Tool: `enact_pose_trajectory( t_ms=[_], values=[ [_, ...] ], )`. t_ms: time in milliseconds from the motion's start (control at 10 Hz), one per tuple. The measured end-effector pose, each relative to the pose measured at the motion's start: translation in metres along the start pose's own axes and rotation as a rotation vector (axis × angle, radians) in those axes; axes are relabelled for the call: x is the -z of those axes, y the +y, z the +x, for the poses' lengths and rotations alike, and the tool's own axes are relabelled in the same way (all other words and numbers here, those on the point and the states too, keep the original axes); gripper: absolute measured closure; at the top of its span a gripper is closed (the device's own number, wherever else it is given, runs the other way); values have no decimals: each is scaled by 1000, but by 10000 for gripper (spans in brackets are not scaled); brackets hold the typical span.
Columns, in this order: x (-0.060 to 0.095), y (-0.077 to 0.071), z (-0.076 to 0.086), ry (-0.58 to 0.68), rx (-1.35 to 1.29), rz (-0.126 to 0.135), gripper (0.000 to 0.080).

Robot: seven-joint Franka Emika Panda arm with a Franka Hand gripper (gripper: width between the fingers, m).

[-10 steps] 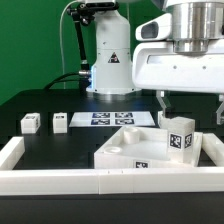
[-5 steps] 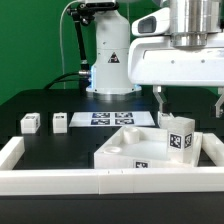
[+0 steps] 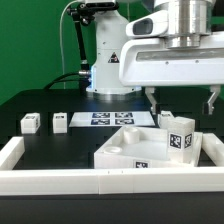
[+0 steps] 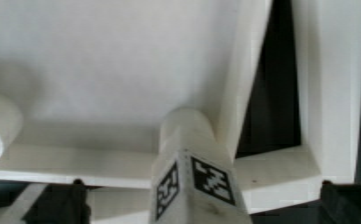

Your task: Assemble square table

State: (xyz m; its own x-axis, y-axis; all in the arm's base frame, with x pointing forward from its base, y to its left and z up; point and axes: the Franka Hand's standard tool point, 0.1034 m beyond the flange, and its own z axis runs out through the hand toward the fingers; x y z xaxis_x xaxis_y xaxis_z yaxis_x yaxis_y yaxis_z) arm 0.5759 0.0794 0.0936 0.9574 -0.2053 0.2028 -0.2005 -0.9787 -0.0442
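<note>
Black worktop (image 3: 40, 100) carries a white slab (image 3: 125, 150) by its near edge, right in the exterior view. Two legs (image 3: 30, 123) stand farther left. End effector (image 3: 183, 108) hovers above the slab, jaws wide apart, holding nothing.

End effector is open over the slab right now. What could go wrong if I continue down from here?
1. The open end effector hangs over the tagged block at a corner of the square table slab. An off-centre descent could land a finger on the block and shift the slab.
2. A small leg post lies just behind the slab, near one finger's likely path. It might get clipped and knocked away.
</note>
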Motion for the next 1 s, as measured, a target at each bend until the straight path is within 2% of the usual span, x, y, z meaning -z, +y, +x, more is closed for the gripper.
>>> enact_pose_trajectory(
  t_ms=[100, 300, 600, 700, 1000],
  values=[
    [2, 5, -7, 8, 7, 0, 150],
    [1, 5, -10, 4, 5, -1, 150],
    [1, 9, -26, -6, 16, -3, 150],
    [1, 11, -35, 10, 35, -1, 150],
    [1, 4, -85, 6, 76, 2, 150]
  ],
)
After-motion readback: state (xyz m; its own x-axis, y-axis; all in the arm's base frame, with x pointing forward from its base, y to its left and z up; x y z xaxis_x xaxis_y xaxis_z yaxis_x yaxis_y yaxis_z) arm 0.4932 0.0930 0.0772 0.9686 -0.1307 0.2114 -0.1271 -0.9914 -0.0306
